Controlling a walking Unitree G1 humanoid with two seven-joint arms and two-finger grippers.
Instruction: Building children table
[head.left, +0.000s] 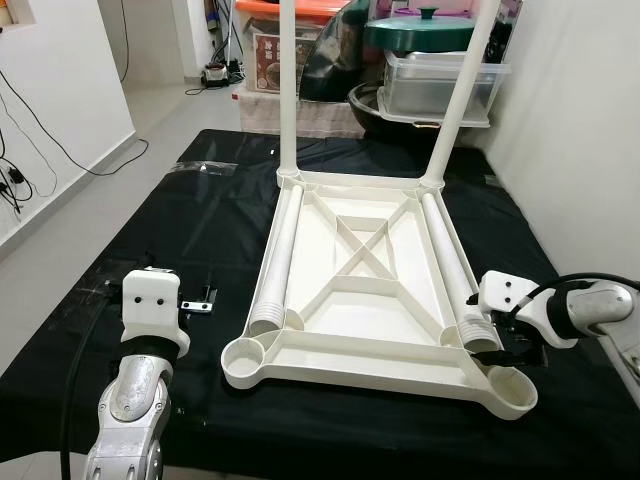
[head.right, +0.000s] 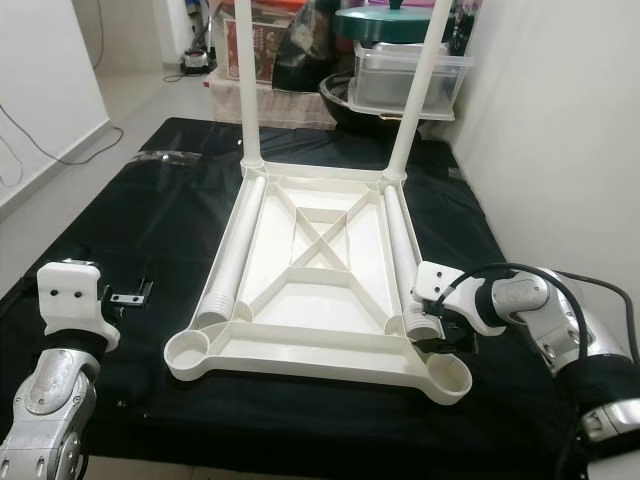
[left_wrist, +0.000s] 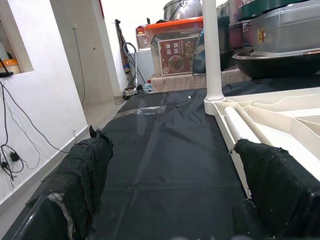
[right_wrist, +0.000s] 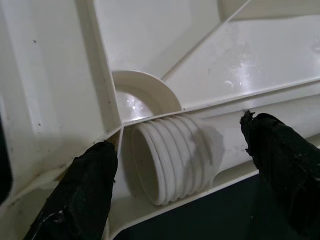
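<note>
The white children's table top (head.left: 350, 368) lies upside down on a black cloth. Two white legs stand upright in its far corners, the left one (head.left: 288, 90) and the right one (head.left: 462, 95). Two more legs lie inside the frame, along the left side (head.left: 280, 255) and the right side (head.left: 448, 260). Both near corner sockets, left (head.left: 243, 357) and right (head.left: 510, 392), are empty. My right gripper (right_wrist: 180, 185) is open at the near right corner, its fingers (right_wrist: 85, 190) on either side of the lying leg's ribbed end (right_wrist: 167, 157). My left gripper (left_wrist: 175, 190) is open over the cloth, left of the table top.
A small metal piece (head.left: 200, 303) is part of my left gripper (head.left: 150, 300). Storage boxes (head.left: 440, 85) and a green-lidded pot (head.left: 420, 30) crowd the far end. A white wall runs along the right; cables (head.left: 20, 150) trail over the floor on the left.
</note>
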